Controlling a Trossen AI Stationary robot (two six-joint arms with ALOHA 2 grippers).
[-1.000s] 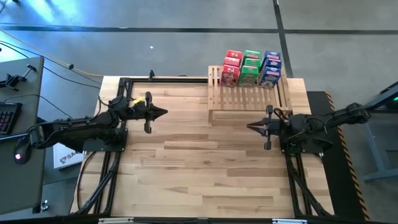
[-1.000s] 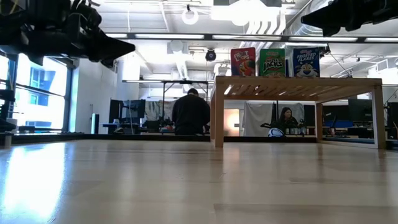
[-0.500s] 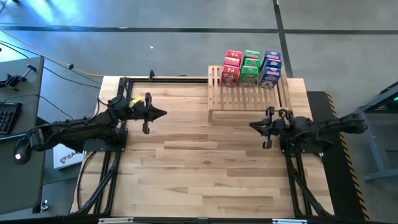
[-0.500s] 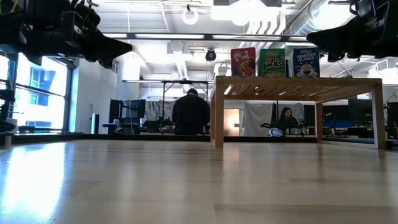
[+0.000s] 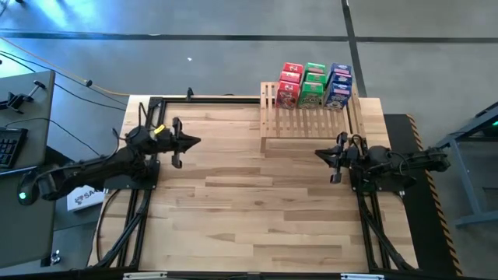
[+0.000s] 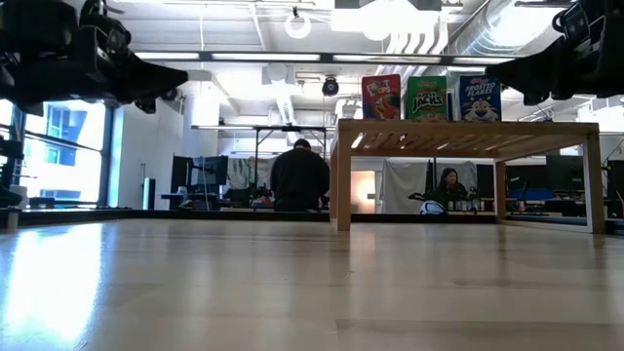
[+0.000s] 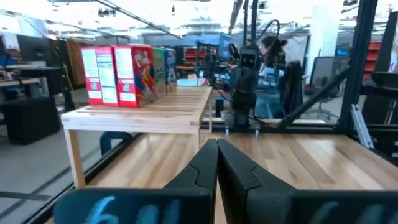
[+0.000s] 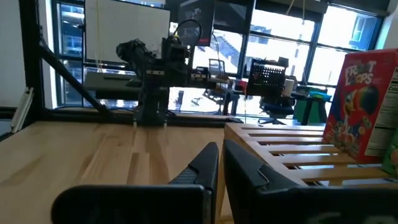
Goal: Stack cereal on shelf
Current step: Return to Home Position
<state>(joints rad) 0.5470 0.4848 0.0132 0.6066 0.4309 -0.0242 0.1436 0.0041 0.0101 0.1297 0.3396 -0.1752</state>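
An open-plan robotics lab: exposed ceiling ducts [image 6: 458,44], strip lights [image 6: 292,58], tall windows [image 6: 58,146], a person [image 6: 299,180] at far desks, a keyboard [image 5: 9,146] left of the plank table [image 5: 249,202].

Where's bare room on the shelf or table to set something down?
On the shelf, the near slats in front of the cereal are bare. So is the tabletop between the left gripper and right gripper. Its far edge is bare left of the shelf.

Two matte-black jointed arms on show: the left arm [image 5: 93,165] sports a yellow tag [image 5: 159,129] and a green light [image 5: 23,194], the right arm [image 5: 405,161] trails looped black cables [image 5: 356,141], and left hand [image 7: 216,143] and right hand [image 8: 219,147] taper to dark wedges.
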